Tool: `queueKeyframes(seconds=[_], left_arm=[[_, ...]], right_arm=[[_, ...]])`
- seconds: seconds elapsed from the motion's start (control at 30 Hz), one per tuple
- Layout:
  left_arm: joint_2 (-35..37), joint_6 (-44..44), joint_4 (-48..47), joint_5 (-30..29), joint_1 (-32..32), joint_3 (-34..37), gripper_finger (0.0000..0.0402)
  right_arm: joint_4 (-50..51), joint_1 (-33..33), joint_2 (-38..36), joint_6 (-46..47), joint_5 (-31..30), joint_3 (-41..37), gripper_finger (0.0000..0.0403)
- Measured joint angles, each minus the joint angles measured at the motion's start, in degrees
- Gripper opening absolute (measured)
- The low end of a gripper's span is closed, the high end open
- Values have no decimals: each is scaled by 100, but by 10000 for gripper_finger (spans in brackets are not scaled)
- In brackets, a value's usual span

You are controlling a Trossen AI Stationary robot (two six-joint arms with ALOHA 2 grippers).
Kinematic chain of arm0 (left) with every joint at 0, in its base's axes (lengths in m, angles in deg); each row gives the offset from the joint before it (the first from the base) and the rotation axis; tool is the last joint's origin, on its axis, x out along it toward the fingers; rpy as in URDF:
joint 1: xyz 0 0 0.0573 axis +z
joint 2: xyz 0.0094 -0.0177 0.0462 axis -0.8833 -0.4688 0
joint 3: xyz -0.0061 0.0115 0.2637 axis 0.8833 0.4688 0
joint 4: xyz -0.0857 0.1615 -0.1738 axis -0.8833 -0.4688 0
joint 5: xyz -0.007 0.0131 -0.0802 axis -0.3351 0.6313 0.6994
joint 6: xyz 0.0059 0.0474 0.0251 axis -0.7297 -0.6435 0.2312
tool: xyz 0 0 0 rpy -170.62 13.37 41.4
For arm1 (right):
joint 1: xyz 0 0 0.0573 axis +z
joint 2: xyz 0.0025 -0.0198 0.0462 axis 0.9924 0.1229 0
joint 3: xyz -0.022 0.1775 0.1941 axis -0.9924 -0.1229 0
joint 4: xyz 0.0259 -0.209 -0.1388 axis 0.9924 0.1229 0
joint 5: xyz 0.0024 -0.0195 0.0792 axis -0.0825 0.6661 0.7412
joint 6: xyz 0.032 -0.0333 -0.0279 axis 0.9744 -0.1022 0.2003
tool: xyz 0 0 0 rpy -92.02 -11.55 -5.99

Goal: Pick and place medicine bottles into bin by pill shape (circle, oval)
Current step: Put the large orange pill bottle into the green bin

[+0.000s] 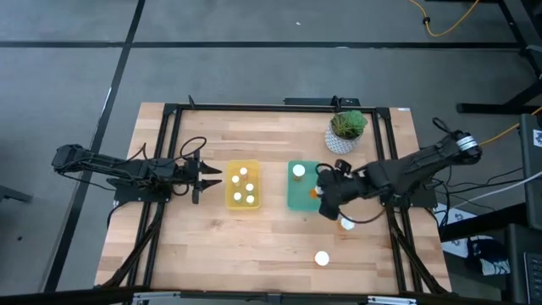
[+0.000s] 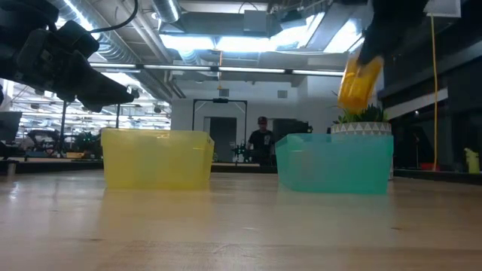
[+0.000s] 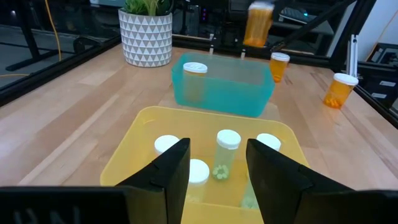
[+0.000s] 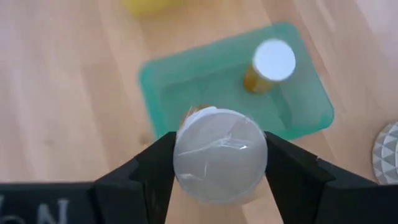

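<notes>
My right gripper (image 1: 324, 196) is shut on an orange medicine bottle (image 2: 359, 83) above the near part of the green bin (image 1: 302, 200). One white-capped bottle (image 1: 298, 171) stands in that bin. The yellow bin (image 1: 230, 188) holds several white-capped bottles (image 3: 227, 152). Two more bottles stand on the table, one (image 1: 347, 224) near the right arm and one (image 1: 322, 257) toward the near edge. My left gripper (image 1: 209, 176) is open and empty, level, just left of the yellow bin. My right gripper pinches the bottle between its two fingers (image 4: 155, 171) at its white-capped top end (image 4: 219, 163). The fingers come from above, pointing down. The bottle hangs below them, slightly tilted, lifted clear above the green bin (image 4: 186, 87).
A white patterned pot with a green plant (image 1: 345, 131) stands behind the green bin at the far right. Dark frame rails run along the table's left and right sides. A person stands far off in the room in the low view (image 2: 260, 139).
</notes>
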Motion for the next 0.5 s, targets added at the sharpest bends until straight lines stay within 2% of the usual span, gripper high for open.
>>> queueKeyframes(seconds=[0.3, 0.5], left_arm=[[0, 0, -2, 0, 2, -2, 150], [0, 0, -2, -2, 2, 0, 150]], right_arm=[[-472, -975, 894, -936, 877, -90, 216], [-462, -1499, 1383, -1373, 898, -90, 216]])
